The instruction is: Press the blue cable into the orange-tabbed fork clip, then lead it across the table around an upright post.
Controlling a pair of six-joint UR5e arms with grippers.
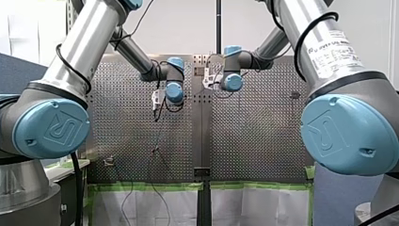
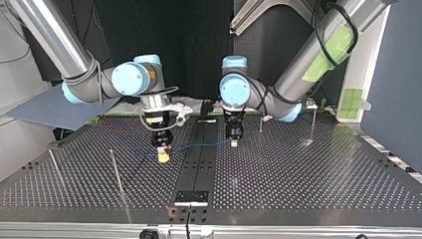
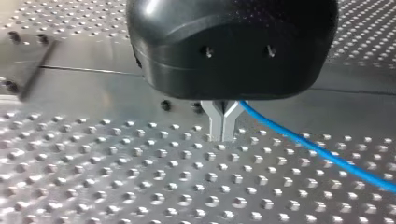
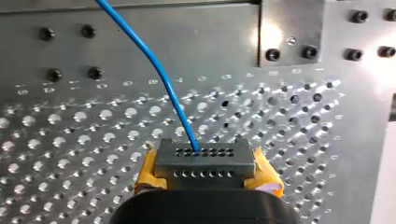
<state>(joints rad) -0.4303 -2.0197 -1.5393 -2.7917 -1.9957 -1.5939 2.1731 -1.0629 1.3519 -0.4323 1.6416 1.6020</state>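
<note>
Perforated metal counter (image 2: 298, 174), with a dark centre strip (image 2: 199, 164) running down its middle in the top view and a black backdrop behind the arms. Green tape (image 1: 155, 186) lines the counter's near edge in the front view.

The blue cable (image 2: 199, 146) hangs in a shallow span well above the counter. It crosses the centre strip between the two end effectors.

My left end effector (image 2: 233, 143) is to the top view's right of the strip, pointing down. In the left wrist view its metal fingers (image 3: 217, 126) are pressed together, and the cable comes out at their side and trails off over the holes. The pinch point itself sits under the black housing. Whether the tips touch the counter cannot be told.

My right end effector (image 2: 163, 156) is to the left of the strip, with its yellow pads closed on the cable's other end. In the right wrist view the cable enters a grey holed block between the pads and is hidden past that.

Four thin upright posts stand at (image 2: 115, 169), (image 2: 54, 167), (image 2: 260, 123) and (image 2: 313, 124). The cable's span lies apart from all of them.

In the front view both end effectors are far off and their fingers are unreadable. A small fitting (image 1: 109, 161) at the counter's lower left is too small to identify.
</note>
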